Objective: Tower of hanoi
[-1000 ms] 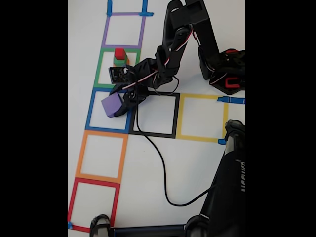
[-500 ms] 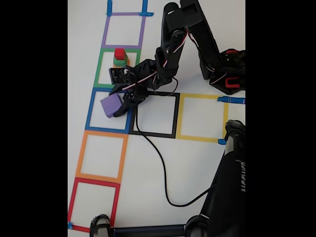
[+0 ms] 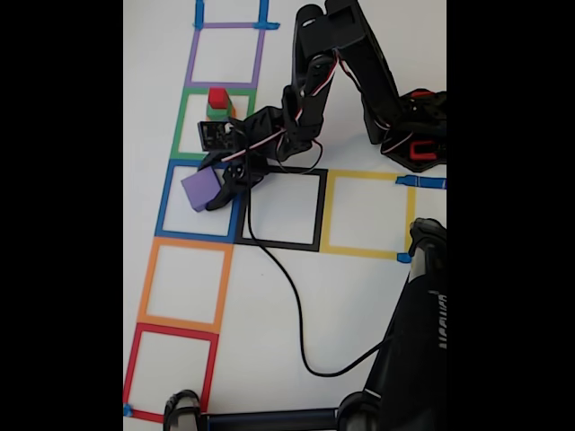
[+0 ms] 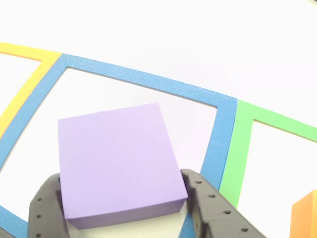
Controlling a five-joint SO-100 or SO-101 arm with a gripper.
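Note:
My gripper [image 3: 210,194] is shut on the purple cube [image 3: 199,188], holding it over the blue tape square [image 3: 167,199] in the fixed view. The other view shows the purple cube [image 4: 116,158] clamped between the two grey fingers [image 4: 215,213] of the gripper [image 4: 124,220], with the blue square's line [image 4: 148,79] behind it. The rest of the tower of hanoi stands stacked in the green tape square [image 3: 183,121]: the red cube [image 3: 216,96] on the green cube [image 3: 216,111] on the orange cube [image 3: 229,109]. A corner of the orange cube [image 4: 304,218] shows at the lower right.
Purple [image 3: 191,56], orange [image 3: 149,283] and red [image 3: 133,368] tape squares continue the column; black [image 3: 320,211] and yellow [image 3: 409,215] squares lie to the right. A black cable [image 3: 292,296] crosses the table. The arm's base [image 3: 413,135] sits upper right, a black stand [image 3: 418,341] lower right.
The gripper and the purple cube have drifted slightly left over the blue square. The stacked cubes have not moved.

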